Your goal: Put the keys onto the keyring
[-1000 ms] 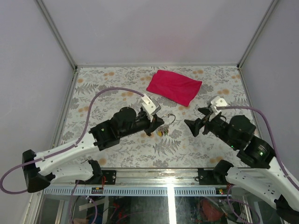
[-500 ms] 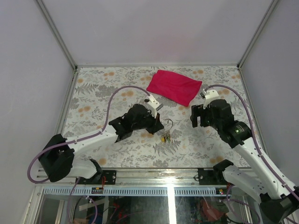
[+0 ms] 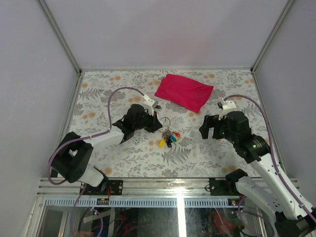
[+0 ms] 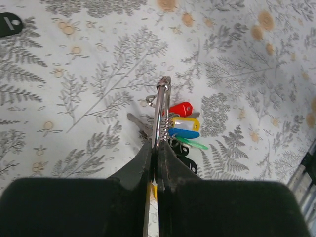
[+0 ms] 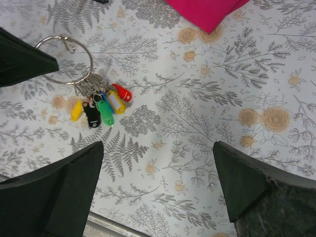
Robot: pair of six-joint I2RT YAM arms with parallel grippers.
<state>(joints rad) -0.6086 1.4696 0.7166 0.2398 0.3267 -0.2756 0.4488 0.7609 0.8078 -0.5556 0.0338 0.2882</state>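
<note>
The left gripper (image 4: 157,148) pinches the thin keyring (image 4: 159,111), probably stiff and slippery, by its rim at centre; the right gripper (image 5: 158,148) stands wide, empty.

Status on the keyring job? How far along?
Looks done: the keys, red and yellow included, hang bunched on the keyring. In hand: the left pincer is shut on the ring, holding it upright. The right pincer is open and empty. Possibly left: a small black tag lies loose, apart from the bunch.
</note>
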